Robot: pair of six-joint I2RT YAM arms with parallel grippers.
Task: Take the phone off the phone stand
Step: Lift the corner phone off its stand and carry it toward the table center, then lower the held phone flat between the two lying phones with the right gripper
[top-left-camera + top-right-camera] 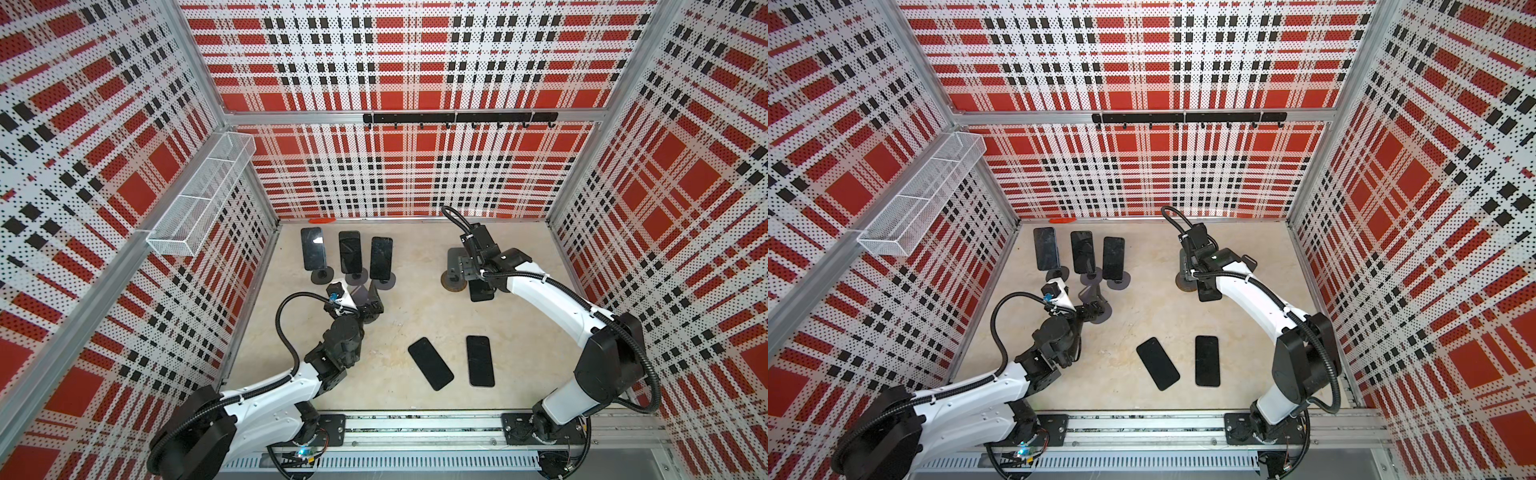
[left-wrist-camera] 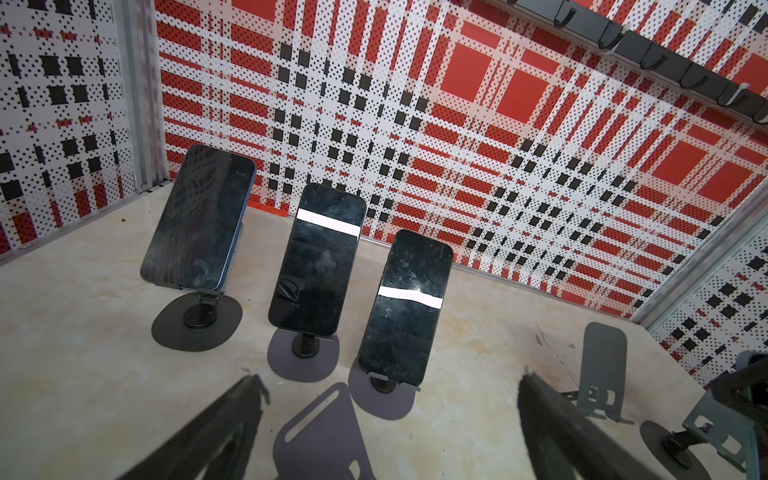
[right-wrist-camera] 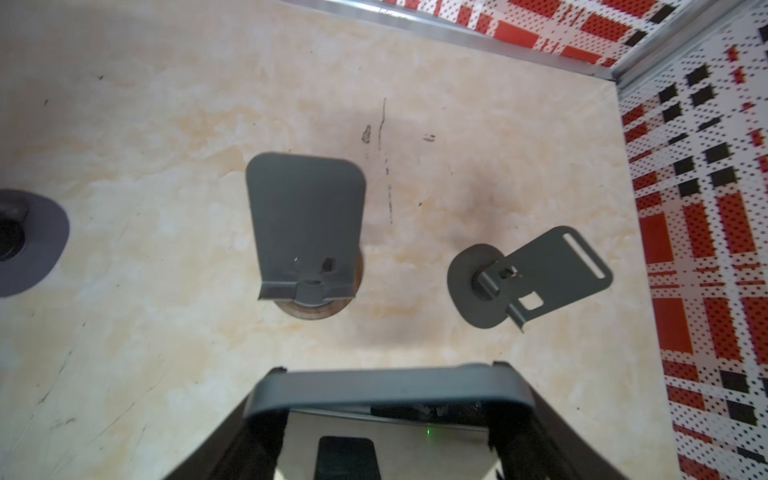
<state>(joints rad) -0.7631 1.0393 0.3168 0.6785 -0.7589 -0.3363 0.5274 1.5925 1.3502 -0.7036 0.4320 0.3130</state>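
My right gripper [image 3: 390, 369] is shut on a dark phone [image 3: 386, 392], gripping it across its width. In a top view that phone [image 1: 482, 293] hangs just in front of an empty grey phone stand [image 3: 305, 220] with a brown round foot, apart from it. Three more phones [image 2: 199, 220] [image 2: 318, 259] [image 2: 405, 307] lean on stands at the back left. My left gripper [image 2: 390, 378] is open and holds nothing. It hovers over another empty stand [image 2: 324, 432], just in front of those three phones.
A second empty stand [image 3: 548, 270] sits near the right wall. Two phones [image 1: 430, 363] [image 1: 480, 360] lie flat on the table's front middle. A mesh basket [image 1: 199, 195] hangs on the left wall, and a black hook rail [image 1: 459, 118] on the back wall.
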